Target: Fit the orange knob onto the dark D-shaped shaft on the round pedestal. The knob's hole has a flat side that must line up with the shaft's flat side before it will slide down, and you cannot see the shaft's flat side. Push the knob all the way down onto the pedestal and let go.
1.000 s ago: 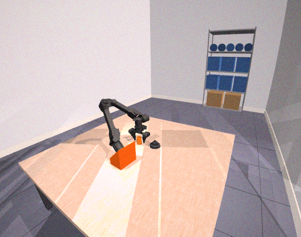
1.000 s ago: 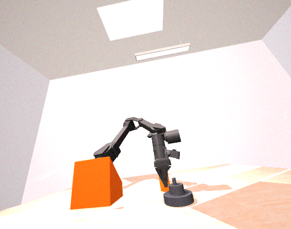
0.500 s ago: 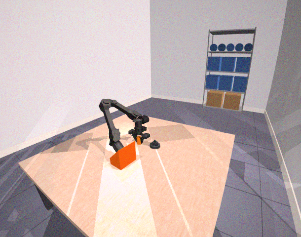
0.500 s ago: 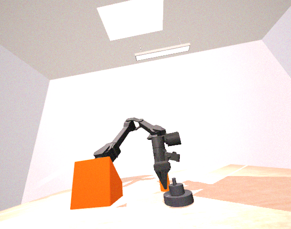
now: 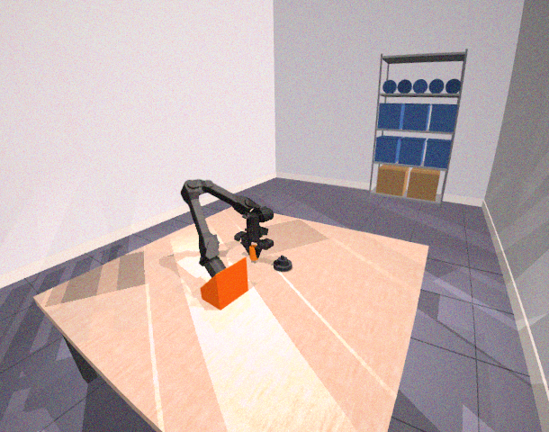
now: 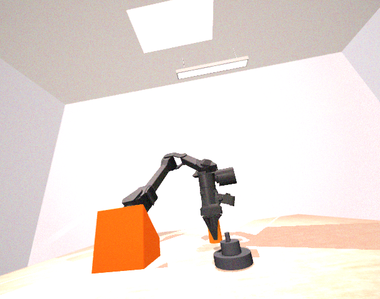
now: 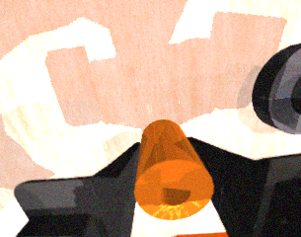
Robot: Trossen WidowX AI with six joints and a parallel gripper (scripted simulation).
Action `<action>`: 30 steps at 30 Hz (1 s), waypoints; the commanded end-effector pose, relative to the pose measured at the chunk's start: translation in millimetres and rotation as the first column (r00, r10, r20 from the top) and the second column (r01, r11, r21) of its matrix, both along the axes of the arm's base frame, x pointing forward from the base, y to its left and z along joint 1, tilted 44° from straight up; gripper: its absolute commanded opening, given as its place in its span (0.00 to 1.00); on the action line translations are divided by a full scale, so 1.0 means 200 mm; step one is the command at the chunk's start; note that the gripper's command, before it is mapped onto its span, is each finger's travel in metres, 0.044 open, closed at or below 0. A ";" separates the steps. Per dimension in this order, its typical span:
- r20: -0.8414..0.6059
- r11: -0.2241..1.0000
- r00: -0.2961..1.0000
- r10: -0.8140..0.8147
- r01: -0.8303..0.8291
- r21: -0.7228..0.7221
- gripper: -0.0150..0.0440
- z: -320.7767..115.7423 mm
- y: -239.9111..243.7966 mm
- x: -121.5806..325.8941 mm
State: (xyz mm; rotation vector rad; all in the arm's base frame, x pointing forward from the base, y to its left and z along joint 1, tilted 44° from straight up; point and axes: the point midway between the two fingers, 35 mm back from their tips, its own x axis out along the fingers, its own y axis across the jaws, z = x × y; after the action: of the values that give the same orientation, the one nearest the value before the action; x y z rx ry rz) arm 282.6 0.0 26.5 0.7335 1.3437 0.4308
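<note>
The orange knob point(image 5: 253, 252) point(image 6: 219, 235) point(image 7: 162, 170) is an upright, slightly tapered cylinder; its top with the dark hole shows in the wrist view. My gripper point(image 5: 253, 256) point(image 6: 215, 238) point(image 7: 163, 144) points down and is shut on the knob, one finger on each side. The knob's bottom seems a little above the table. The dark round pedestal point(image 5: 283, 265) point(image 6: 233, 260) point(image 7: 283, 99) stands apart from the knob, to its right in all three views. Its thin shaft point(image 6: 227, 237) stands up bare in the exterior view. The shaft's flat side cannot be made out.
A large orange block point(image 5: 230, 285) point(image 6: 119, 239) with a sloped side stands on the wooden table point(image 5: 311, 297) near the arm's base. A sliver of orange shows at the wrist view's bottom edge. A shelf rack with blue and brown boxes stands far behind the table.
</note>
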 end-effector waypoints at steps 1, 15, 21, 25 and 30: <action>0.015 1.000 1.000 -0.002 0.002 -0.015 0.25 0.08 -0.08 0.02; 0.014 1.000 1.000 -0.001 0.001 -0.013 0.25 0.41 -0.31 -0.05; 0.015 1.000 1.000 0.000 0.000 -0.009 0.25 0.50 -0.36 -0.08; 0.015 1.000 1.000 0.000 0.000 -0.010 0.25 0.47 -0.38 -0.07; 0.015 1.000 1.000 -0.001 0.001 -0.011 0.25 0.41 -0.42 -0.05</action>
State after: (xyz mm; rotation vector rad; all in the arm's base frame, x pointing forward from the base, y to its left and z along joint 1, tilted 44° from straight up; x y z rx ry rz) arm 270.3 -77.6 113.7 0.7304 1.3336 0.4301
